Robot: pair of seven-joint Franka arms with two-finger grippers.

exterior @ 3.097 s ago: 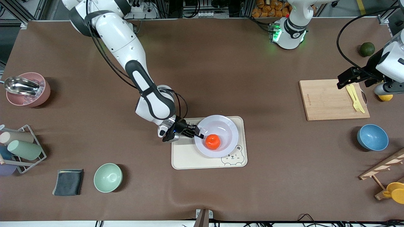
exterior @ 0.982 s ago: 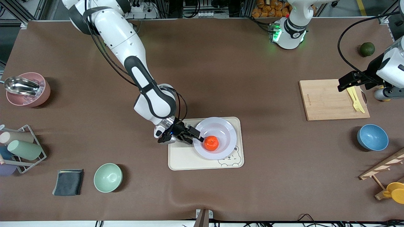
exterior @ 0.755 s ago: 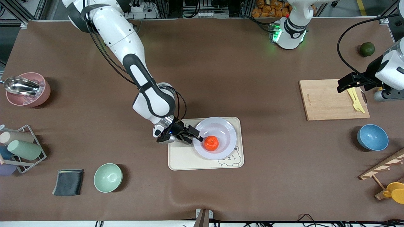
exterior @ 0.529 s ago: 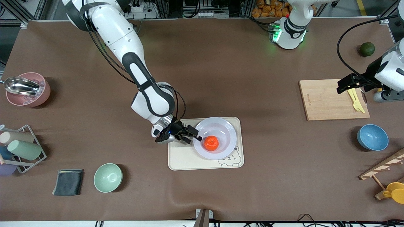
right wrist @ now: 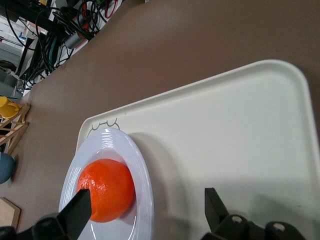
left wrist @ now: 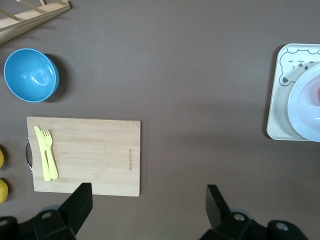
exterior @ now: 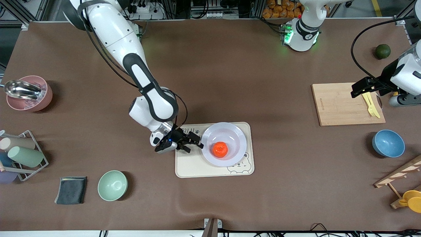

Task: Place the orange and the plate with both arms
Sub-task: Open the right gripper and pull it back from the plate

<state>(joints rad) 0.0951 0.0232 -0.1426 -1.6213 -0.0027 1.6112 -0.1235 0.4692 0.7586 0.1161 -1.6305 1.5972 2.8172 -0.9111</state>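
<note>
The orange (exterior: 219, 149) lies in the pale lavender-white plate (exterior: 230, 133), which sits on the cream bear-printed tray (exterior: 194, 166). My right gripper (exterior: 194, 144) is open and empty, low over the tray beside the plate's rim, toward the right arm's end of the table. In the right wrist view the orange (right wrist: 106, 189) and the plate (right wrist: 142, 170) lie just past the open right gripper (right wrist: 145, 212). My left gripper (exterior: 357, 87) waits open and empty over the wooden cutting board (exterior: 342, 103). In the left wrist view the left gripper (left wrist: 147, 207) is open and the plate (left wrist: 302, 107) shows at the edge.
A yellow fork and knife (exterior: 370, 102) lie on the cutting board. A blue bowl (exterior: 388, 143), a dark green fruit (exterior: 383, 51) and a wooden rack (exterior: 399, 174) are at the left arm's end. A green bowl (exterior: 112, 185), grey cloth (exterior: 71, 190), cup rack (exterior: 19, 154) and pink bowl (exterior: 28, 93) are at the right arm's end.
My right gripper has let go of the plate's rim and drawn back toward the right arm's end. Before that the tray and plate shifted slightly that way. The left arm barely moved.
</note>
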